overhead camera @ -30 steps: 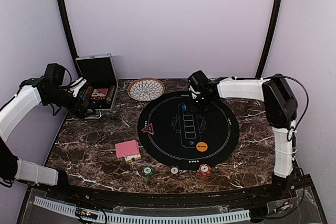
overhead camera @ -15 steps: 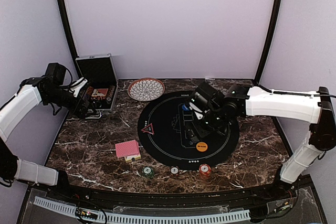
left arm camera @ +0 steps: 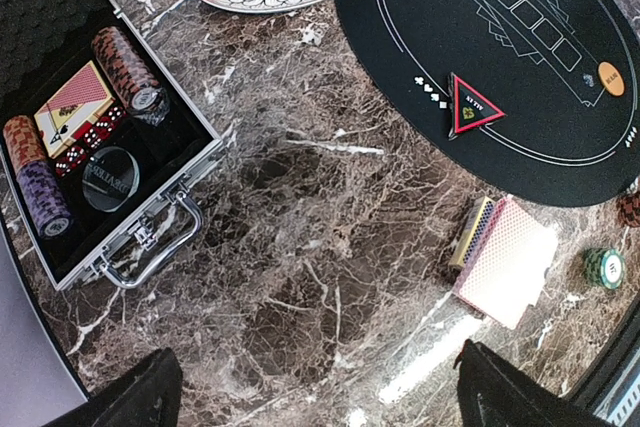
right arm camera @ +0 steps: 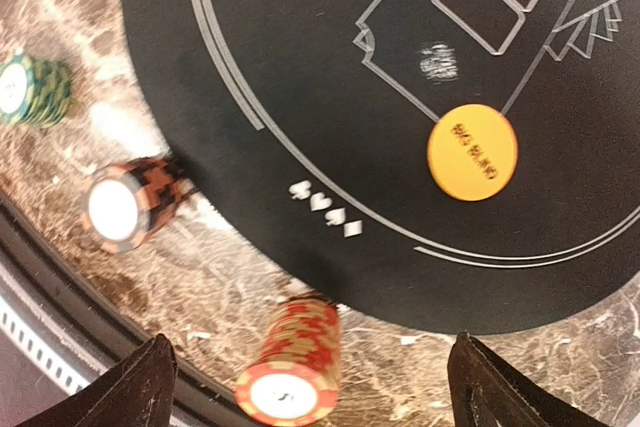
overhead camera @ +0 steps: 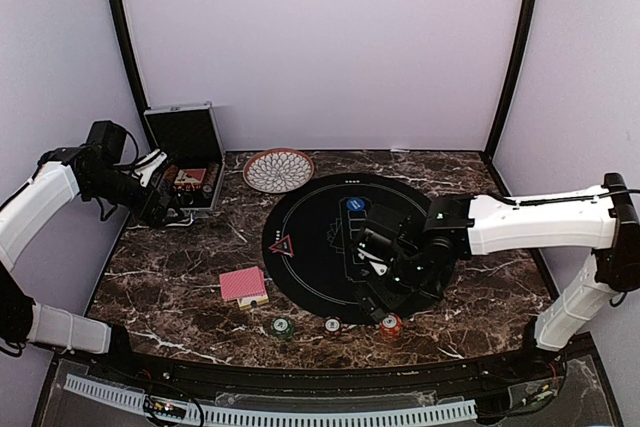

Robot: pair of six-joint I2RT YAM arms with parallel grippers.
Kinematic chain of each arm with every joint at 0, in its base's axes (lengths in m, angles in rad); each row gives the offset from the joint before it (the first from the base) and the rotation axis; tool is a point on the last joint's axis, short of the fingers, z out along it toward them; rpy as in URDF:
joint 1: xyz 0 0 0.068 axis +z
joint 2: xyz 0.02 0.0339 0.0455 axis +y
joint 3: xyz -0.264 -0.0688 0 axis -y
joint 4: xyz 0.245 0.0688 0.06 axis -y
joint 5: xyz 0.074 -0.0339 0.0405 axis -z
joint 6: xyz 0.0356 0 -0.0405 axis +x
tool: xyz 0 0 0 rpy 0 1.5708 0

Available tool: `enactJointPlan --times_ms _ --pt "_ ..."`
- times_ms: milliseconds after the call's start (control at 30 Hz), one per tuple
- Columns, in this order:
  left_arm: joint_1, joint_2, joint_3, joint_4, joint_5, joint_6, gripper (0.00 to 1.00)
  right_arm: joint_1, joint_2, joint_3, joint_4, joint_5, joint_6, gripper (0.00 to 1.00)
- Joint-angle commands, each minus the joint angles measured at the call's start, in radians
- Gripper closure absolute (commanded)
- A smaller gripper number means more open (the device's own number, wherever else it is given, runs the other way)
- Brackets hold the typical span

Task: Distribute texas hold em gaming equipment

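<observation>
On the black round mat (overhead camera: 320,247) lie a blue button (overhead camera: 354,204) and a red triangle marker (overhead camera: 281,244). The orange button (right arm camera: 472,152) shows in the right wrist view. A red-backed card deck (overhead camera: 243,285) lies left of the mat. Along the near edge stand a green chip stack (overhead camera: 282,327), a white-topped brown stack (overhead camera: 332,325) and a red stack (overhead camera: 390,326). My right gripper (right arm camera: 310,387) hangs open above the red stack (right arm camera: 295,362), not touching it. My left gripper (left arm camera: 320,387) is open and empty over bare marble by the case.
An open silver-edged case (left arm camera: 150,207) at the far left holds chip stacks, cards and dice. A patterned round bowl (overhead camera: 278,169) sits behind the mat. A black raised rim (right arm camera: 60,297) runs along the table's near edge, close to the chip stacks.
The right arm swung from the mat's far side, by the blue button, to its near edge above the red stack, its jaws spreading wider. The left arm stayed still.
</observation>
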Motion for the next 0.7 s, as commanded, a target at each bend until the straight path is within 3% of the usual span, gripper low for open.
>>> enactJointPlan --times_ms 0,667 --pt "-0.005 -0.019 0.020 -0.033 0.014 0.016 0.01 0.033 0.007 -0.023 0.020 -0.029 0.016 0.04" --pt "-0.012 -0.011 0.039 -0.040 0.019 0.015 0.01 0.068 0.017 -0.125 0.066 -0.021 0.050 0.12"
